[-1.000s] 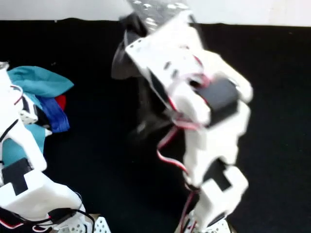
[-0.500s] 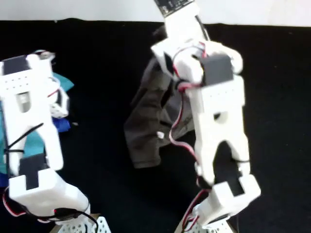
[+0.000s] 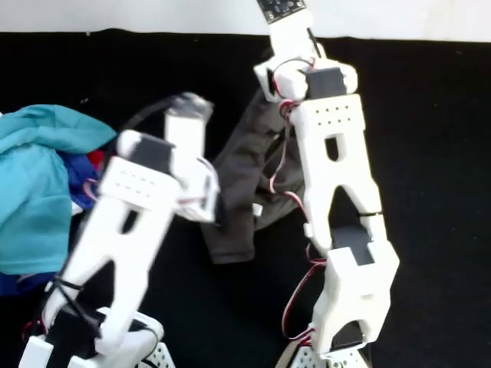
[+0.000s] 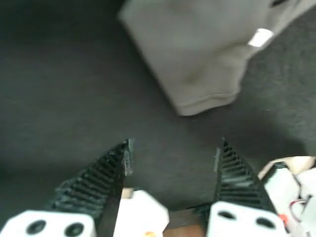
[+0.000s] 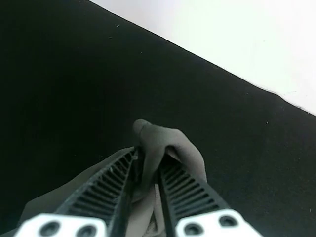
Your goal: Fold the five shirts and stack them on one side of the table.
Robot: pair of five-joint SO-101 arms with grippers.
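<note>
Right wrist view has the right gripper (image 5: 148, 159) clamped on a bunched fold of the grey shirt (image 5: 168, 143), with a knob of cloth poking out just past its tips. Beyond that are the black table (image 5: 59, 79) and a white wall (image 5: 237, 44).

The left wrist view shows the left gripper (image 4: 175, 148) with its 2 fingers spread wide and nothing between them, over bare black cloth. Just ahead of its tips lies the shirt's hemmed corner (image 4: 197, 59), apart from the fingers, and a small white tag (image 4: 260, 37) sits farther up the fabric.

In the high view the grey shirt (image 3: 245, 176) hangs in a long crumpled strip from the right gripper's end down to the table between the 2 arms. The right arm (image 3: 337, 192) lies across its far side and hides that edge. The left arm (image 3: 130, 222) covers the near edge and part of the pile behind it. That pile sits well off to the left gripper's outer side: a teal shirt (image 3: 38, 184) on top, with a blue 1 (image 3: 77, 176) and a scrap of red (image 3: 96, 159) under it.
</note>
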